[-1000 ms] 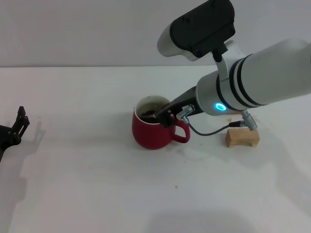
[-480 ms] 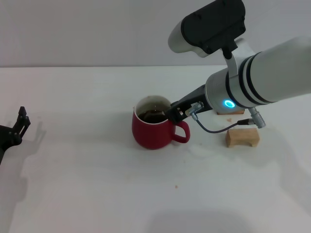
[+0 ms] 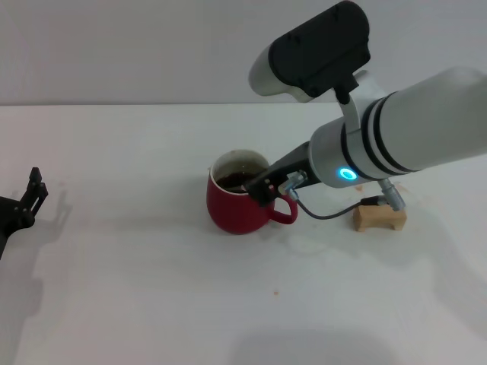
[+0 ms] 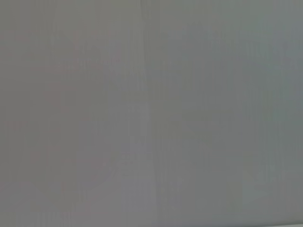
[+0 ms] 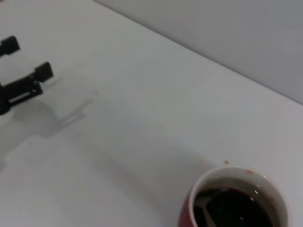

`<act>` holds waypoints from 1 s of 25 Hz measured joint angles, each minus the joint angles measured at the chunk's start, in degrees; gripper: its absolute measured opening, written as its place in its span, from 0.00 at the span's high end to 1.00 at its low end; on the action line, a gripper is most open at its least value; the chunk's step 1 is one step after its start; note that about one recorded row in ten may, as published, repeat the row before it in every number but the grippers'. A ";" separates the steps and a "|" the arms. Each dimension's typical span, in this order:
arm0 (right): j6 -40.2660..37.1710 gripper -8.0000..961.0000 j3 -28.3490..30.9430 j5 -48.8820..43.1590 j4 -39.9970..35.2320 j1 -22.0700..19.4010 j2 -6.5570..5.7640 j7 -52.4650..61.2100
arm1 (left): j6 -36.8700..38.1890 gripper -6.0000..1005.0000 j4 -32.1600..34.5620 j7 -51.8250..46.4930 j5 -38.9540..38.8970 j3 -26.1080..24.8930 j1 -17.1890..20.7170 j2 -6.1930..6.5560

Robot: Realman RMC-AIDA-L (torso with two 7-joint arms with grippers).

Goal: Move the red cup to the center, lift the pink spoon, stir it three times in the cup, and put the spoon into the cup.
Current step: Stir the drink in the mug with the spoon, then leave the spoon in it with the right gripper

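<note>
1. The red cup (image 3: 240, 203) stood near the table's (image 3: 137, 289) centre, dark liquid inside, handle toward 3 o'clock.
2. The right gripper (image 3: 259, 186) hung over the cup's 3 o'clock rim; its grip could not be told.
3. A grey spoon stem (image 5: 202, 208) leaned in the liquid.
4. A wooden block (image 3: 379, 216) lay at 3 o'clock.
5. The left gripper (image 3: 32, 190) sat parked at 9 o'clock, fingers apart, empty.

The right claw (image 3: 262, 185) reaches left and down, while the left claw (image 3: 30, 194) sits parked far left.

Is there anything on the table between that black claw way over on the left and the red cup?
Nothing. In the head view, only bare white table and shadows lie between the left claw and the red cup. The right wrist view shows the same.
</note>
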 joint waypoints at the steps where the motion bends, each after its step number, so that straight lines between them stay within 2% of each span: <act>1: -0.32 0.81 -0.20 0.21 -0.09 0.16 0.02 0.03 | 0.00 0.14 -0.03 0.00 0.00 0.00 0.00 0.00; 21: -2.41 0.78 0.26 -0.87 -1.46 -0.05 -0.15 0.08 | 0.44 0.14 -0.12 0.00 -0.15 -0.36 0.27 0.19; 25: -2.86 0.65 0.28 -2.16 -0.27 -0.67 -0.19 0.19 | 0.45 0.14 -0.05 0.00 -0.14 -0.37 0.21 0.18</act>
